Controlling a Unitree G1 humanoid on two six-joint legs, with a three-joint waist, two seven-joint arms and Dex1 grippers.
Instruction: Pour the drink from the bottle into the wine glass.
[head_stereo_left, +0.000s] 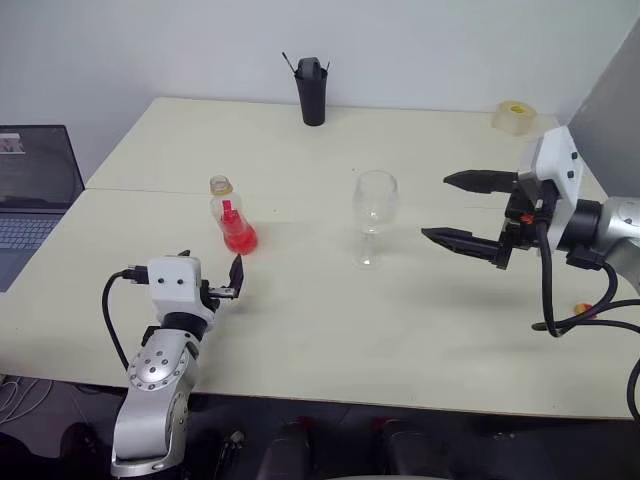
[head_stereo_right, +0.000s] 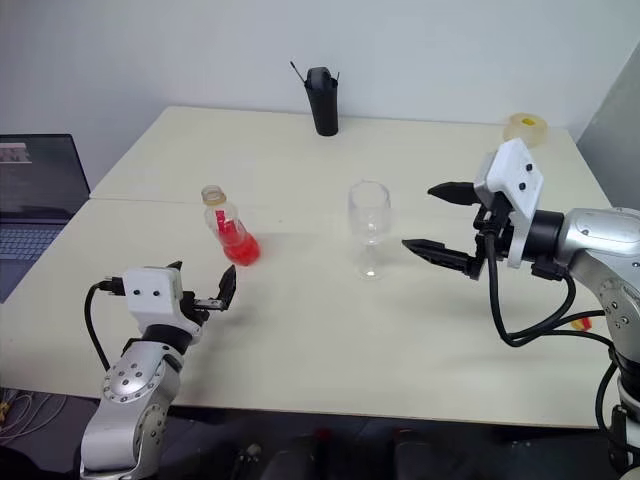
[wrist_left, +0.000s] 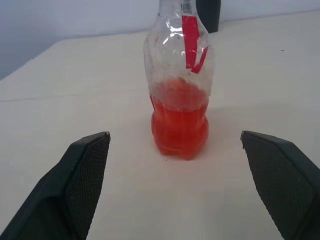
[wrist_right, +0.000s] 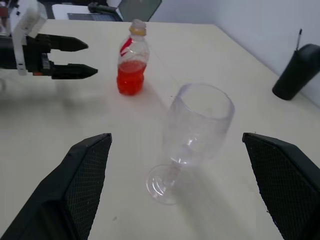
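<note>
table: pale cream top, two boards joined by a seam that runs across behind the bottle.
bottle: small clear plastic, upright on the table toward the robot's left; red strip of label on its side; cap end at top looks yellowish.
drink: bright red-orange, translucent, fills only the lower part of the bottle.
wine glass: clear, stemmed, upright near the table's middle, to the right of the bottle and well apart from it; bowl looks empty.
left gripper: low over the near edge of the table, pointing at the bottle; fingers spread wide, nothing between them; bottle stands just ahead of the tips, not touched.
right gripper: raised above the table to the right of the wine glass, pointing toward it; fingers spread wide, holding nothing; tips near the glass, apart from it.
black cup: tall, at the far edge, with thin sticks rising from it.
tape roll: yellowish, far right corner.
laptop: open, beside the table on the left.
</note>
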